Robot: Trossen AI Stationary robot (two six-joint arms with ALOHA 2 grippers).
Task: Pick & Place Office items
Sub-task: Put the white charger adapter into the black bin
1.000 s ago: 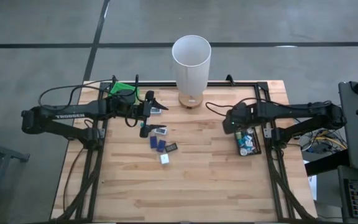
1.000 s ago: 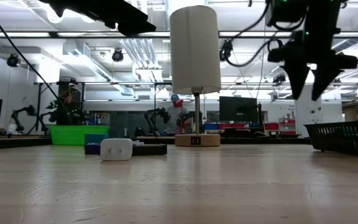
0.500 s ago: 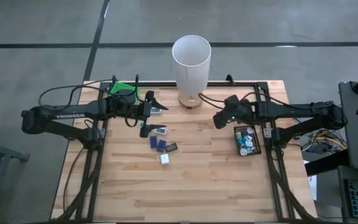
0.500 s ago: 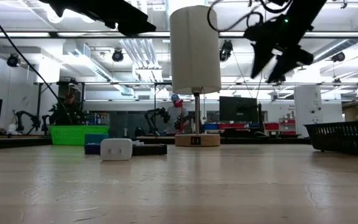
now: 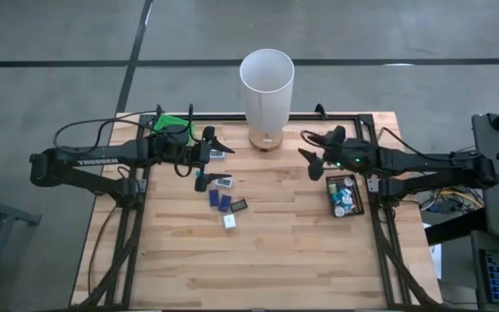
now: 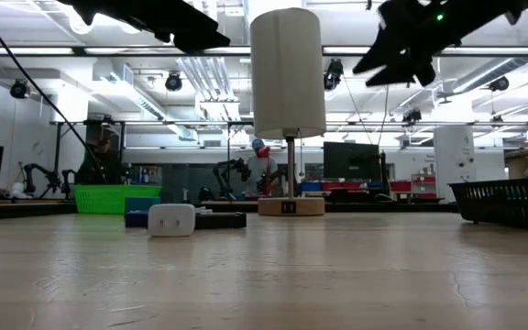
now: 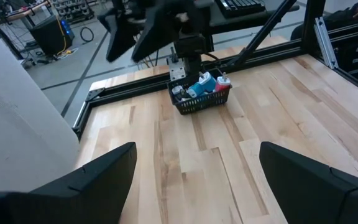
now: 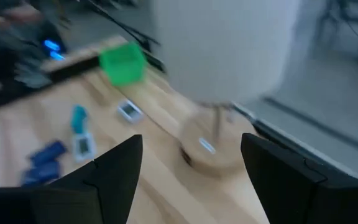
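The office items, several tiny blue, white and dark pieces (image 5: pixel 225 202), lie loose on the wooden table left of centre. In the low view a white block (image 6: pixel 171 220) stands foremost among them. More pieces fill the black tray (image 5: pixel 345 196) at the right. My right gripper (image 5: pixel 312 147) hangs open and nothing is between its fingers. It is high above the table between the tray and the white cylinder lamp (image 5: pixel 267 82), pointing nearly level toward the lamp base (image 8: pixel 207 149). My left gripper (image 5: pixel 210 160) waits open above the far end of the loose pieces.
A green tray (image 5: pixel 170 123) sits at the far left behind my left arm. The tall white cylinder lamp stands on a round wooden base at the far edge's middle. Bare wood lies between the loose pieces and the black tray (image 7: pixel 201 99), and along the near half.
My right gripper has risen from just over the black tray's far end. It has tipped from pointing down to nearly level, rolled, and swung toward the lamp. My left arm has kept still, and no piece on the table has moved.
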